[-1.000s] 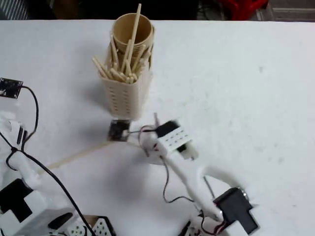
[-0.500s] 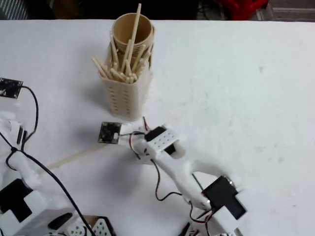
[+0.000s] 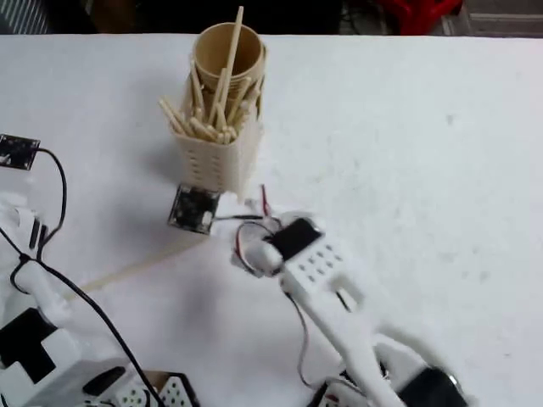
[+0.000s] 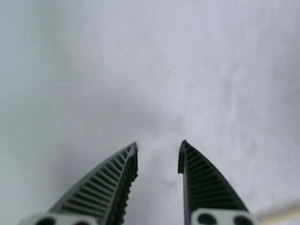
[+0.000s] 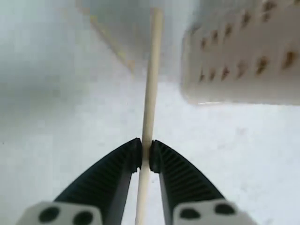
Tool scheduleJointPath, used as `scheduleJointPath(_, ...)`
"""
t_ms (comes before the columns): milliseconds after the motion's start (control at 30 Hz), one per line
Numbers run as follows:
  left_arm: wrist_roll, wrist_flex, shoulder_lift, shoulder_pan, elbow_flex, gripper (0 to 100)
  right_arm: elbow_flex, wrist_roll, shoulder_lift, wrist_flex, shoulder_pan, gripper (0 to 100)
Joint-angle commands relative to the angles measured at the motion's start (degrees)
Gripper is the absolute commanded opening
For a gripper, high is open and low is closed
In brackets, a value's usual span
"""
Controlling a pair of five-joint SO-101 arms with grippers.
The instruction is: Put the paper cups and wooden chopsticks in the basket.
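1. White plastic housings and black cables made up the left arm, bunched at the near left corner of the table.
2. Grey, ribbed and tapering to points, the left gripper had its jaws a little apart with nothing between them, over bare white tabletop.
3. White too, the right arm stretched from the near edge out toward the middle of the table, its boxy, dimpled wrist segment turned up and thin red and black wires looping beside it.
4. The right gripper had its ribbed grey jaws pinched on a chopstick, a thin, round, pale wooden stick that ran straight on ahead of the tips, past the basket's foot.
5. In the high view another pale stick lay flat on the table, slanting from under the right wrist toward the left arm.
6. Just beyond the right wrist stood the basket, a tall, cream, squarish holder with rows of small holes in its walls.
7. More chopsticks leaned out of its top in a loose fan.
8. A tan paper cup sat upright at the basket's far side, with one chopstick poking up above its rim.
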Motion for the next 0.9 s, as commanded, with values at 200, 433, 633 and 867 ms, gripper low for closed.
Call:
scheduleJointPath(200,-0.3,0.3,-0.3,-0.2,-0.4,15,-28.0,-20.7,-9.8,-9.9,-0.1,1.5)
scheduleJointPath(433,-0.5,0.4,-0.3,-0.4,-0.5,15,-43.0,-28.7,6.1,-29.6,-0.2,1.5)
scheduleJointPath(633,-0.5,0.4,-0.3,-0.5,-0.6,15,-53.6,-29.1,20.3,-33.9,0.7,1.5)
scheduleJointPath(867,-0.6,0.3,-0.3,-0.5,-0.4,15,-52.7,-30.6,28.4,-33.5,3.3,1.7)
